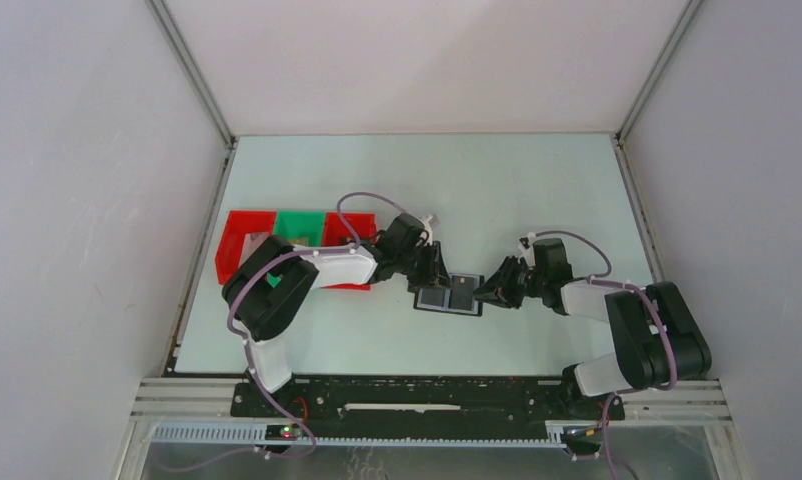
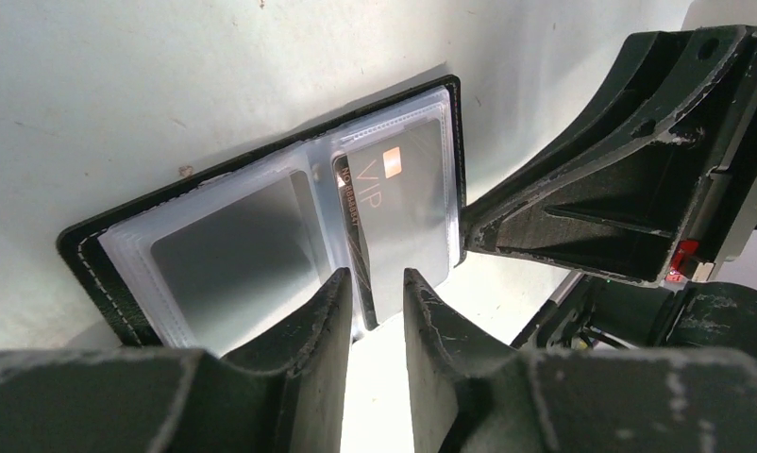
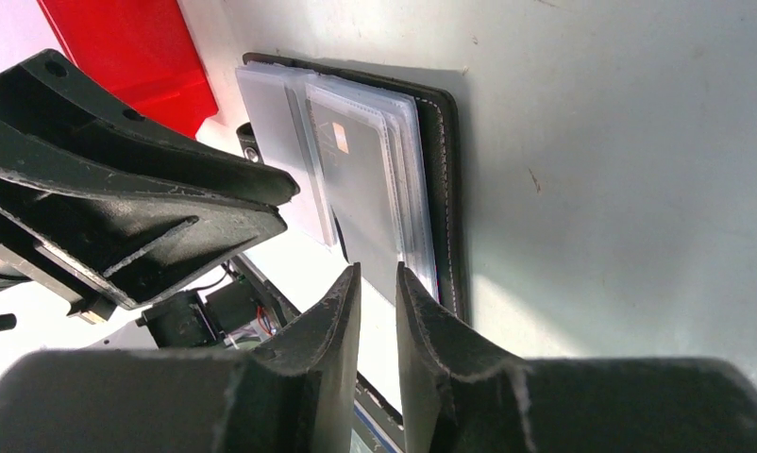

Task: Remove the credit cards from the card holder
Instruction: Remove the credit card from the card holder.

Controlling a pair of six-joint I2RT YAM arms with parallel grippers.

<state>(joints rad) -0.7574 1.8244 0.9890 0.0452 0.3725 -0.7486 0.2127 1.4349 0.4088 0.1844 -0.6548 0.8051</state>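
Black fingers of the left gripper [image 2: 375, 283] stand a narrow way apart with light showing between them, clamped on nothing. Their tips sit at the near edge of the clear plastic sleeves [image 2: 226, 253], at the fold between the two panels. The right gripper [image 3: 375, 274] is likewise slightly parted and holds nothing, its tips just at a corner of the sleeve stack. From the left wrist, one of its fingers touches the outer stitched edge of the flat black folding card holder [image 1: 449, 294].

That holder lies opened flat near the middle of the pale green-white table [image 1: 427, 180], left gripper at its far-left edge and right gripper at its right edge. A grey credit card [image 2: 405, 212], marked VIP with a small orange square, is inside the sleeve of the panel on the right gripper's side. The neighbouring sleeve shows a plain grey face; card or not, I cannot tell.

Left of the holder, partly under the left arm, sits a row of red and green plastic trays [image 1: 299, 224]. Beyond the holder's far edge, bare table runs to the white back wall [image 1: 427, 60].
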